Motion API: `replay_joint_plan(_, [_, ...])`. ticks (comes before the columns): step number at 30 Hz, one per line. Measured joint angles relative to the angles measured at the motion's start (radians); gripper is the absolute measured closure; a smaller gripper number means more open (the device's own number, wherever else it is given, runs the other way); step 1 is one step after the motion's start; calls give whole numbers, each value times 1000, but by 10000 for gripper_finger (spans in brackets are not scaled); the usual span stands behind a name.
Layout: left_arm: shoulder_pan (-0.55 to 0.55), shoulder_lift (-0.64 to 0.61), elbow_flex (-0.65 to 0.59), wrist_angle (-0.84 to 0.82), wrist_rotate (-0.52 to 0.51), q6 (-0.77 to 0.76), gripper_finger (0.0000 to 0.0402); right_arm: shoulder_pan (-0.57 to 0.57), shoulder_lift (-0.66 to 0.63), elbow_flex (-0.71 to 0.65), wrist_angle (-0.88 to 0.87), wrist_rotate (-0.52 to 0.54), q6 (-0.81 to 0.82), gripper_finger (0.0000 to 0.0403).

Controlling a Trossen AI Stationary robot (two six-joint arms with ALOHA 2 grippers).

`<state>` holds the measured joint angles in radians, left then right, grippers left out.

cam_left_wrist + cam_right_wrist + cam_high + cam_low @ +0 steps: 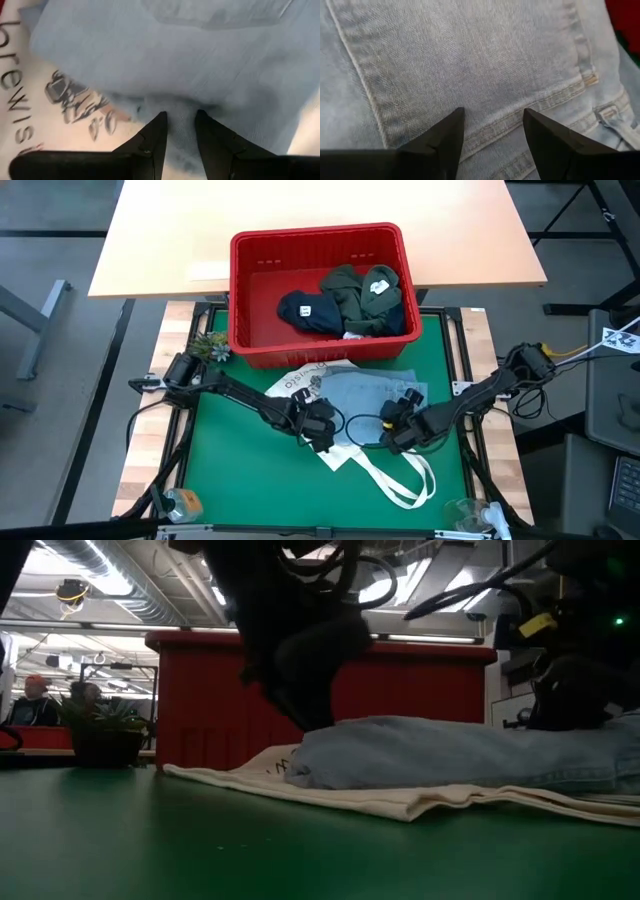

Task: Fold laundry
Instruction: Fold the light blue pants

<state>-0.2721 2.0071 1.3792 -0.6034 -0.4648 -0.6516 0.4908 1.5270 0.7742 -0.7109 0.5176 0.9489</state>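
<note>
Two grippers press down on one light blue denim garment in the middle of the green mat. The left gripper sits at the denim's near-left edge, its fingers a narrow gap apart with a small fold of the fabric bunched between them; whether that fold is truly pinched cannot be told. The right gripper rests on the garment's near-right part, just by a stitched pocket seam, its fingers spread apart and flat on the cloth, holding nothing. The denim lies on top of a white tote bag, whose long handles trail toward the mat's near edge and whose printed side shows beside the left gripper. Beyond the denim stands a red slotted basket, close behind it. Inside, toward its right side, lie a navy blue garment and a dark olive green garment, touching each other. A small potted plant stands at the basket's left corner.
</note>
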Motion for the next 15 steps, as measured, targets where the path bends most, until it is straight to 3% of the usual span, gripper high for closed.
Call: replay_joint_plan(15, [-51, -30, -5, -86, 19, -23, 304, 0, 6, -1, -7, -30, 17, 198])
